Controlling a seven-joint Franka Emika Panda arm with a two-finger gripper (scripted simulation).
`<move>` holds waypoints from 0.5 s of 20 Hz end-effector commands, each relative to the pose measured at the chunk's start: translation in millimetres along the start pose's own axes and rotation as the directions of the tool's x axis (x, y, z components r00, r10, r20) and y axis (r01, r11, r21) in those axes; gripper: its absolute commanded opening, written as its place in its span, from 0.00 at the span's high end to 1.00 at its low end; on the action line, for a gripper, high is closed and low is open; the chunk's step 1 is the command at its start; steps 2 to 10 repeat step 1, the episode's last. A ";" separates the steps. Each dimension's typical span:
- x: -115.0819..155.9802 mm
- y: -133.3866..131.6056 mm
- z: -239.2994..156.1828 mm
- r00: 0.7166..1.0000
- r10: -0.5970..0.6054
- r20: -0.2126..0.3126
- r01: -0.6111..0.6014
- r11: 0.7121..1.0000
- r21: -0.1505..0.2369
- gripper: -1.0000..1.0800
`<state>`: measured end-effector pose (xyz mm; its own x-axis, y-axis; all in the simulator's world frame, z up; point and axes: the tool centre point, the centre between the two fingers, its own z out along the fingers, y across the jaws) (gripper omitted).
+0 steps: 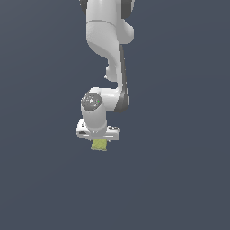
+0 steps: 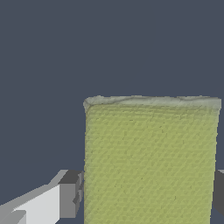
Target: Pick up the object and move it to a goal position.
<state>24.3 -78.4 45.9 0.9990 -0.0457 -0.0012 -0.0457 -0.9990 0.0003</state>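
The object (image 1: 99,145) is a small yellow-green block just under the white hand of the arm in the exterior view. My gripper (image 1: 99,140) comes straight down over it, and the block is narrower than the hand. In the wrist view the object (image 2: 151,162) fills the space between the two fingers. The grey pad of one finger (image 2: 71,194) lies against one side of the block, and the other finger (image 2: 219,192) lies against the opposite side. My gripper (image 2: 148,197) is shut on the block. No goal marker shows in either view.
A plain dark blue-grey surface (image 1: 179,179) spreads all around the arm. The arm's white links (image 1: 105,40) rise behind the hand toward the exterior view's upper edge.
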 end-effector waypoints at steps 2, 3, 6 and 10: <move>1.0 -2.1 -0.4 1.000 -0.002 -0.001 0.002 1.000 0.000 1.00; 1.0 -2.1 -0.4 1.000 -0.002 -0.001 0.002 1.000 0.000 1.00; 1.0 -2.1 -0.4 1.000 -0.002 -0.001 0.002 1.000 0.000 1.00; 1.0 -2.1 -0.4 1.000 -0.002 -0.001 0.002 1.000 0.000 1.00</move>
